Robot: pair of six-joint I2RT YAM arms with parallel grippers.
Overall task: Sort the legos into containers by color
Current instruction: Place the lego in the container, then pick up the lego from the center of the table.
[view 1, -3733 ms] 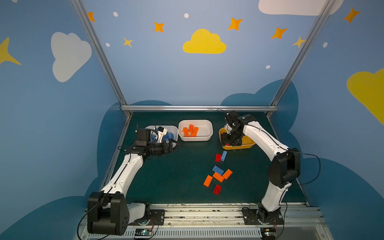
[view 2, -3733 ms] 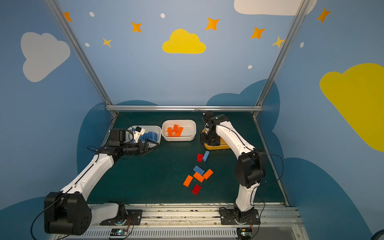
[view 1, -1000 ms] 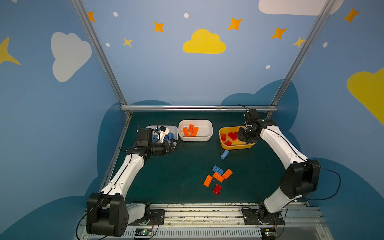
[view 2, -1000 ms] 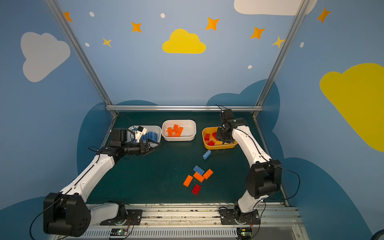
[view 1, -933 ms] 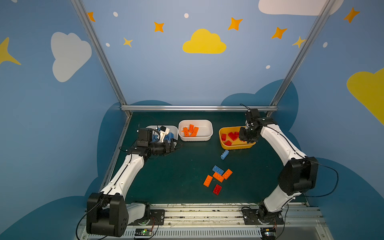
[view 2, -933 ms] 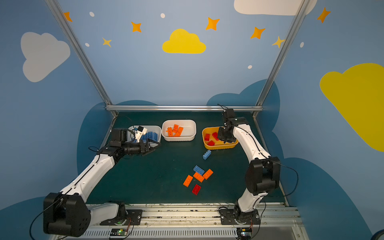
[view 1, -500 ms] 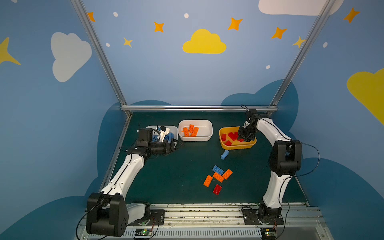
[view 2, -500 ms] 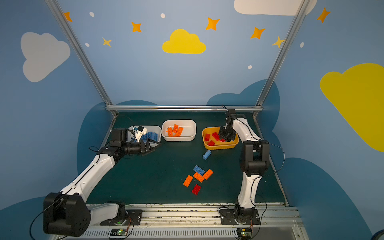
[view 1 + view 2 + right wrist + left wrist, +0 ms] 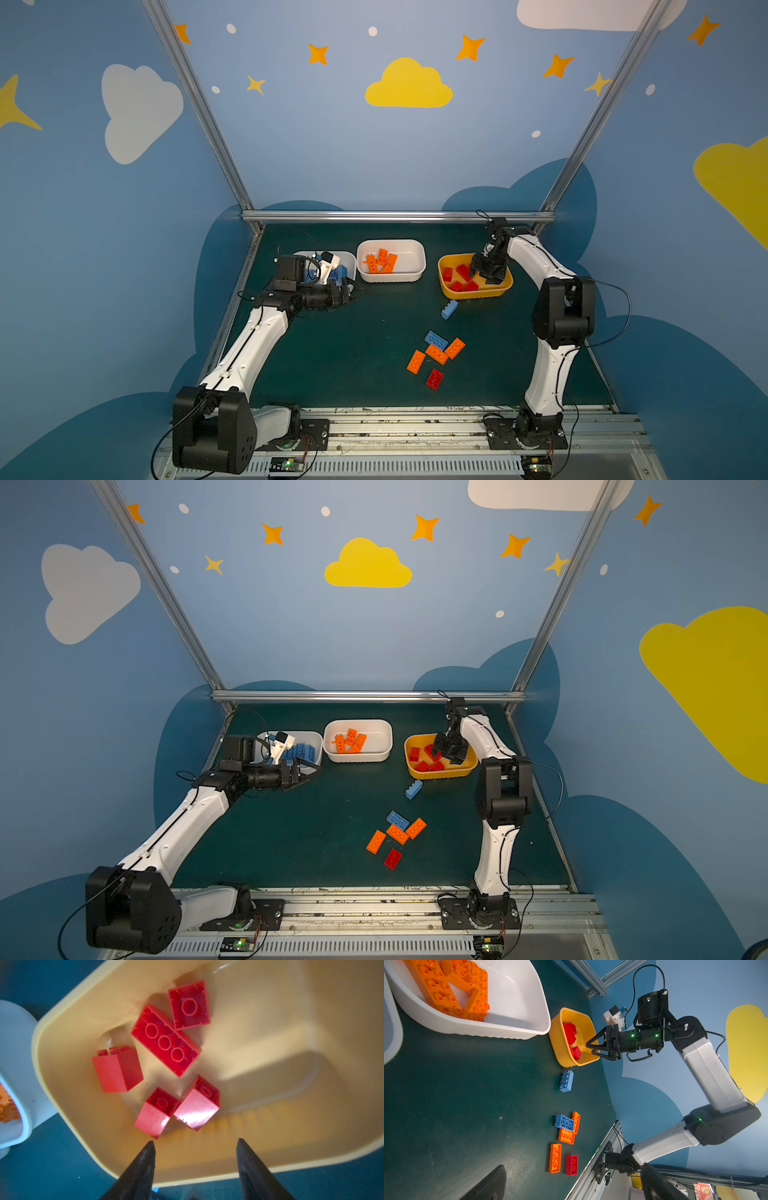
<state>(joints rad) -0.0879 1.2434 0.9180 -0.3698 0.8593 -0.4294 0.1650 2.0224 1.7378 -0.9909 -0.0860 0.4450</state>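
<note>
Right jaws are opening up now – pinched shut a second ago, they're spreading apart, empty, right above the yellow tub [image 9: 291, 1022]. Five red bricks [image 9: 166, 1041] are lying in it just ahead of the tips. Left jaws are sitting spread wide with nothing between them, beside the white tub [image 9: 319, 748] of blue bricks [image 9: 302, 752], same as before.

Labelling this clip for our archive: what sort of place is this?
Probably a robot test cell styled as a playroom: arms bolted to a metal rail, cloud-painted walls, toy bricks.
</note>
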